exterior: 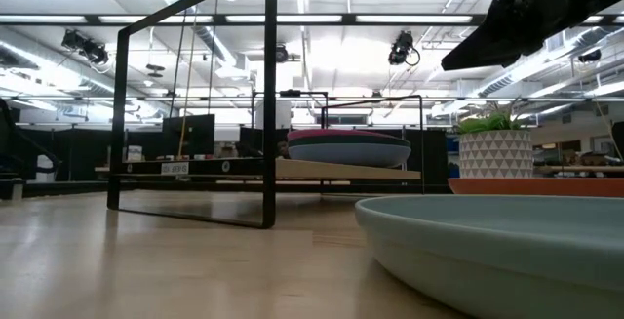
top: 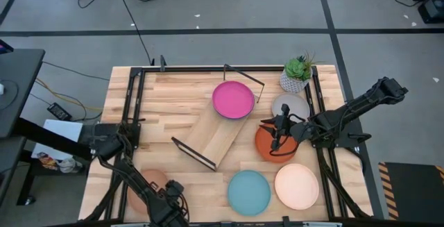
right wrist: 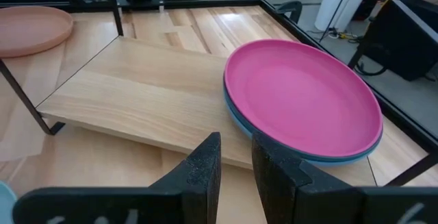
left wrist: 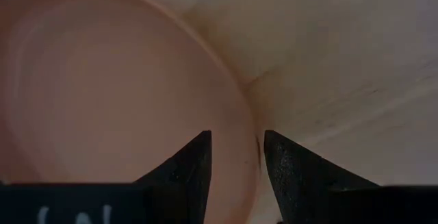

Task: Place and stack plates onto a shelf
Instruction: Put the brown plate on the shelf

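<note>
I see no brand or readable label on any plate; a white strip with dark marks sits far off in the low view, too small for me to read, and pale marks at each wrist camera's lower edge are cut off. The shelf [top: 216,135] lies diagonally mid-table, its black wire end frames at both ends. On its far end rests the pink plate [top: 233,99], and my right wrist camera shows a blue plate [right wrist: 274,148] stacked directly under it, only its rim visible. My right gripper [top: 276,144] hovers over the orange plate [top: 267,148], its fingers [right wrist: 205,166] close together with a narrow gap and nothing between them. The grey plate [top: 291,105] lies just beyond, beside a potted plant [top: 297,73]. The light teal plate [top: 249,191] and cream plate [top: 297,186] lie near the front edge — apart from the shelf. My left gripper [top: 170,194] is low at the front left; its fingers [left wrist: 195,166] stand slightly apart astride the tan plate's [left wrist: 102,101] rim, though I cannot tell whether they touch it.
</note>
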Robot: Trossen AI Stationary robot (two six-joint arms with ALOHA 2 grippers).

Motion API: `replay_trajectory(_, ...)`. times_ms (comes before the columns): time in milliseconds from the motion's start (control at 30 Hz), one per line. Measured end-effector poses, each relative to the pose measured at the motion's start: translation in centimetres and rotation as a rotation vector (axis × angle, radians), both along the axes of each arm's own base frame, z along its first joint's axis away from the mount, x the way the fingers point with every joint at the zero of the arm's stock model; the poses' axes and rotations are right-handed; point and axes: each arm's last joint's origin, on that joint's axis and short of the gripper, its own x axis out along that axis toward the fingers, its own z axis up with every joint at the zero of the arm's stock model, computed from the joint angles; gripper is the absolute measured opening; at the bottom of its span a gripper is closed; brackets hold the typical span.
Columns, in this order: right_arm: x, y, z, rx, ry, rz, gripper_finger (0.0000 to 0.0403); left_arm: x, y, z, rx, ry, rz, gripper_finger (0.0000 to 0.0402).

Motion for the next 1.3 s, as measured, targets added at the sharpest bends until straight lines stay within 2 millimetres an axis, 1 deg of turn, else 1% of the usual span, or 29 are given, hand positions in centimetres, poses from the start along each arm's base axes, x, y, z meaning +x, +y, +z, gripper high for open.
replay_trajectory(100, 0.0, 0.0, 0.0, 0.000, -0.001, 0.001, 0.0089, -0.3, 0.2, -0.7, 0.004, 0.033, 0.011, 0.0138)
replay_trajectory(167, 0.0, 0.0, 0.0, 0.000, -0.002, 0.001, 0.0089, -0.2, 0.4, -0.8, -0.001, 0.038, 0.016, 0.0123)
replay_trajectory(233, 0.0, 0.0, 0.0, 0.001, -0.003, 0.001, 0.0089, -0.2, 0.4, -0.8, -0.002, 0.042, 0.004, 0.0092)
replay_trajectory(333, 0.0, 0.0, 0.0, 0.001, -0.003, 0.001, 0.0089, -0.1, 0.3, -0.8, -0.020, 0.043, 0.001, 0.0026)
replay_trajectory(367, 0.0, 0.0, 0.0, 0.001, -0.003, 0.001, 0.0089, -0.1, 0.4, -0.7, -0.024, 0.043, 0.001, 0.0017)
replay_trajectory(433, 0.0, 0.0, 0.0, 0.001, -0.003, 0.001, 0.0089, 0.1, 0.3, -0.4, -0.049, 0.032, 0.008, 0.0016)
replay_trajectory(500, 0.0, 0.0, 0.0, 0.001, -0.004, 0.001, 0.0089, 0.2, 0.3, 0.6, -0.086, -0.007, 0.006, 0.0017)
replay_trajectory(567, 0.0, 0.0, 0.0, 0.001, -0.005, 0.000, 0.0089, 0.5, 0.2, 2.3, -0.111, -0.074, -0.011, 0.0016)
replay_trajectory(633, 0.0, 0.0, 0.1, 0.002, -0.007, 0.000, 0.0089, 0.9, 0.1, 4.7, -0.132, -0.169, -0.033, 0.0015)
replay_trajectory(767, 0.0, 0.0, 0.1, 0.002, -0.009, 0.001, 0.0089, 1.6, 0.4, 11.0, -0.105, -0.477, -0.143, 0.0015)
replay_trajectory(833, 0.0, 0.0, 0.1, 0.000, -0.008, 0.002, 0.0089, 1.9, 0.6, 14.1, -0.045, -0.639, -0.238, 0.0015)
replay_trajectory(933, 0.1, 0.0, 0.1, 0.000, -0.008, 0.002, 0.0089, 2.3, 0.7, 18.5, 0.050, -0.844, -0.427, 0.0017)
replay_trajectory(1033, 0.1, 0.0, 0.1, 0.000, -0.009, 0.002, 0.0089, 2.7, 1.2, 22.2, 0.199, -0.981, -0.585, 0.0022)
replay_trajectory(1100, 0.1, 0.0, 0.1, 0.000, -0.009, 0.002, 0.0089, 3.0, 2.0, 23.9, 0.322, -1.017, -0.654, 0.0022)
replay_trajectory(1167, 0.1, 0.0, 0.1, 0.001, -0.010, 0.002, 0.0089, 3.6, 2.9, 25.0, 0.422, -1.014, -0.712, 0.0019)
replay_trajectory(1233, 0.1, 0.0, 0.1, 0.003, -0.011, 0.001, 0.0089, 4.6, 4.1, 25.3, 0.479, -0.986, -0.745, 0.0017)
replay_trajectory(1300, 0.1, 0.0, 0.1, 0.004, -0.012, 0.000, 0.0089, 5.6, 5.6, 24.9, 0.524, -0.921, -0.762, 0.0017)
